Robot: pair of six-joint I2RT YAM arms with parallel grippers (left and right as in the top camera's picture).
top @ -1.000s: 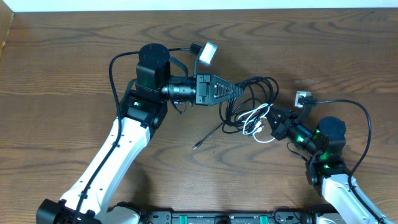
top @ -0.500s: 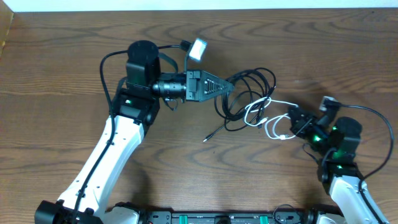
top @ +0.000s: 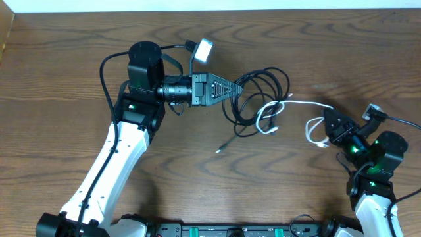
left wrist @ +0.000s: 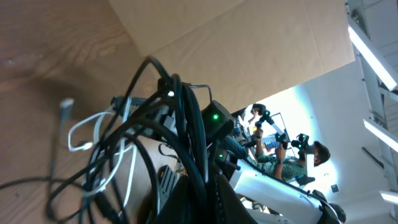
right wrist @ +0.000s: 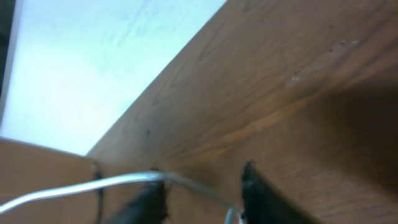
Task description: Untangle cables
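Separating the white cable from the black ones is judged to be the step in hand. Nearest the base, the right gripper (top: pixel 327 125) is seen with its jaws apart. In the wrist view the white cable (top: pixel 299 103) crosses the gap between the fingers (right wrist: pixel 252 186) without being pinched, so it is counted as released, and a grip must be taken before any pull. A little further out, one black plug end (top: pixel 220 149) hangs free above the table (top: pixel 79 59). Mid-table, the white cable lies stretched toward the right, but its left part is looped into the black cables (left wrist: pixel 189 137). Farthest, the left gripper (top: pixel 241 89) is clenched on that black bundle. The white cable is best taken close to the tangle and the pull kept low and rightward, away from the anchor — slowly, so that loops slide rather than tighten. The black bundle should be held fixed meanwhile. Risk judged: the white loops snagging in the knot.
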